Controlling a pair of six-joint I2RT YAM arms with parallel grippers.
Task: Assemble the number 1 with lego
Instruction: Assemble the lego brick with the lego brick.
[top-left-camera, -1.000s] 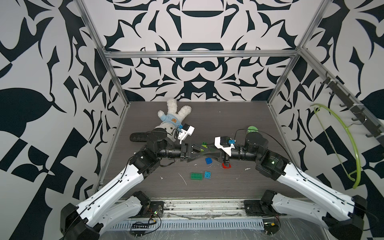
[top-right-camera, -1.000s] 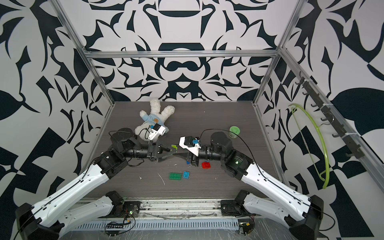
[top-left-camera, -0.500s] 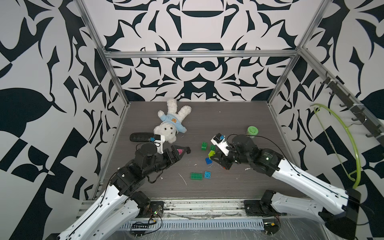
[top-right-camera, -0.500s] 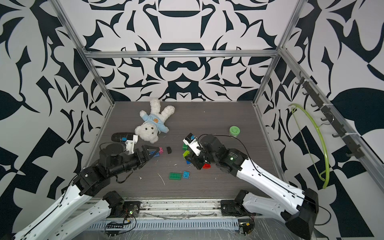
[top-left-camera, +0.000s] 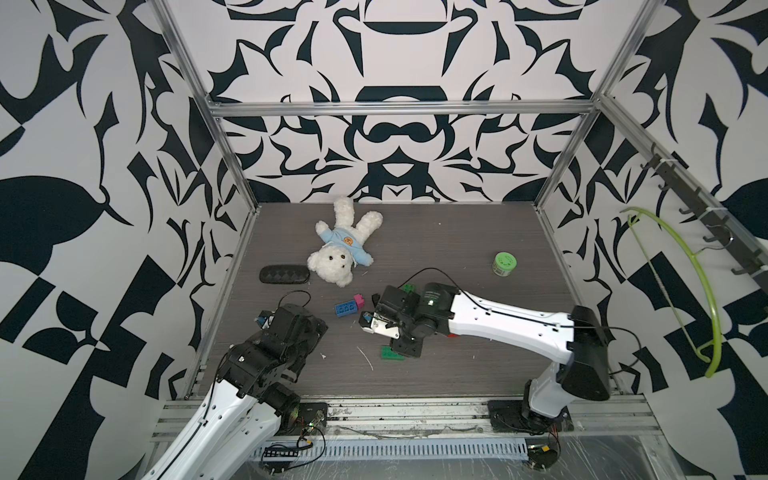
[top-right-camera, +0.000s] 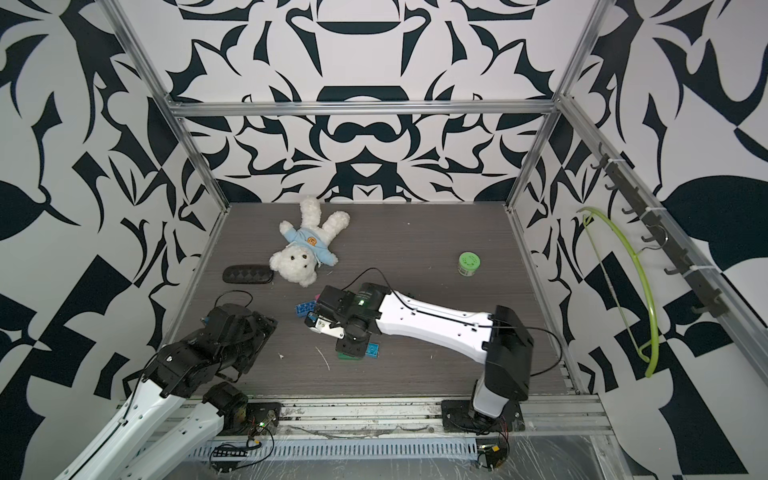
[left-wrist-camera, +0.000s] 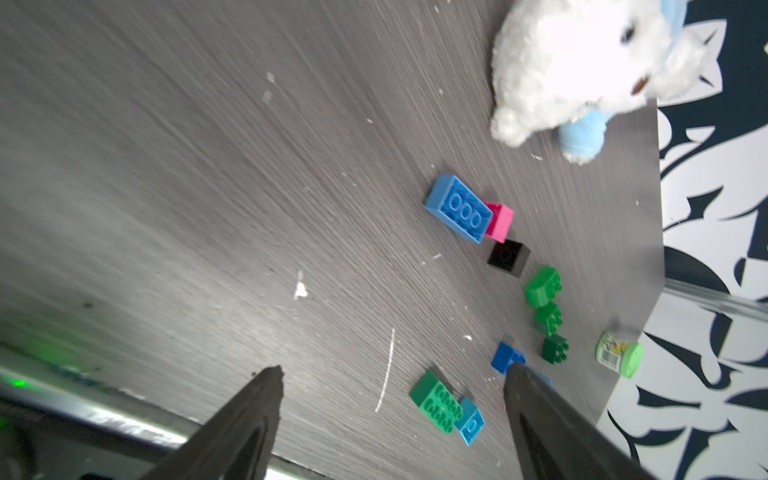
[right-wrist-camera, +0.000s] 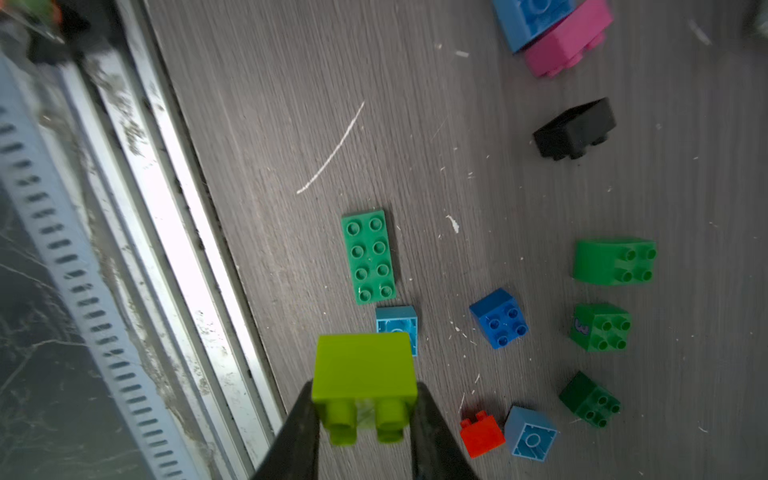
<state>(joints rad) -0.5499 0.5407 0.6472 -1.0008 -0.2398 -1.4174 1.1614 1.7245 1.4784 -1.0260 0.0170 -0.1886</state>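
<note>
My right claw (right-wrist-camera: 364, 395) clamps the lime brick (right-wrist-camera: 363, 365); pressing it onto the green plate (right-wrist-camera: 368, 256) just ahead could skid that loose plate; my left claw (left-wrist-camera: 392, 370) is spread wide, empty

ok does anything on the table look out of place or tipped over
Yes. A white teddy bear lies face up at the far side, unrelated to the build. The black brick and the pink brick lie tipped, studs sideways. A white streak and crumbs mark the table.

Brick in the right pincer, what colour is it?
Lime green brick, clearest in the right wrist view.
</note>
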